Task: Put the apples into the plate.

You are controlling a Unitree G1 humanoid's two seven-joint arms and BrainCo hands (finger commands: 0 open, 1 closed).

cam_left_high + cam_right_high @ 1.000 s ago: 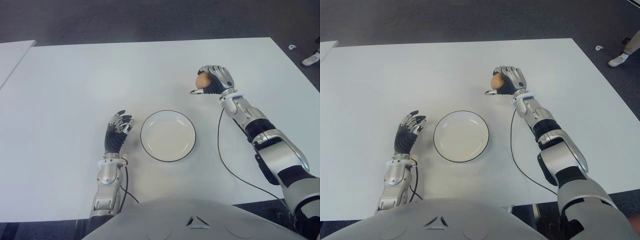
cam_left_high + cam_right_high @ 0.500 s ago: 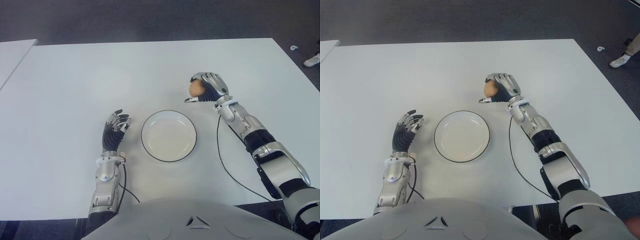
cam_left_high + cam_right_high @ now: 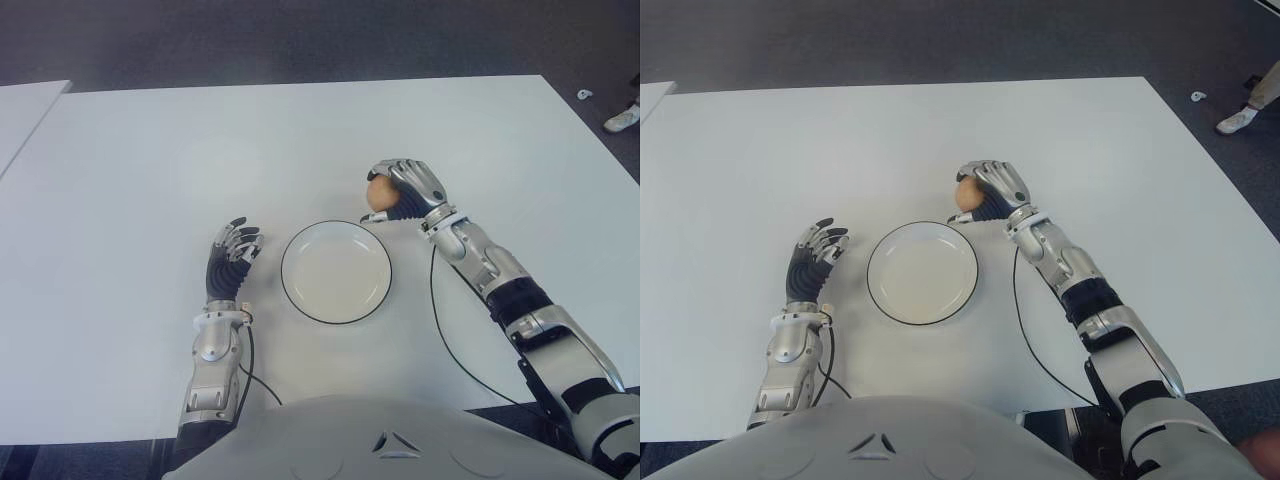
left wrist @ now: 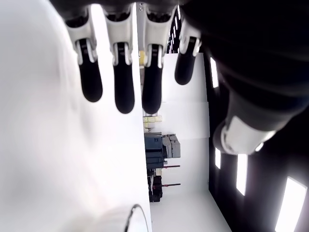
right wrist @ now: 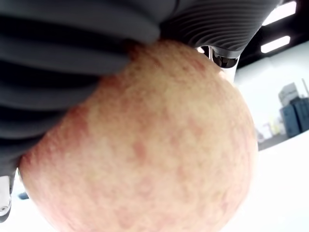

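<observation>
1. Your right hand (image 3: 405,188) is closed around a round, reddish-yellow speckled apple (image 3: 380,195); the right wrist view shows the fingers wrapped over its top.
2. The apple hangs just past the far right rim of the round white plate with a thin dark edge (image 3: 336,272), on the plate side of your hand and not yet over the plate's middle.
3. Your left hand (image 3: 231,261) shows just to the left of the plate with fingers relaxed and nothing in them.
4. Risk: let go here and the apple could strike the rim, tip the plate or roll off across the white table (image 3: 130,180).
5. Risk: a round fruit dropped from height may bounce out, so bring it over the centre and low before you loosen the fingers.
</observation>
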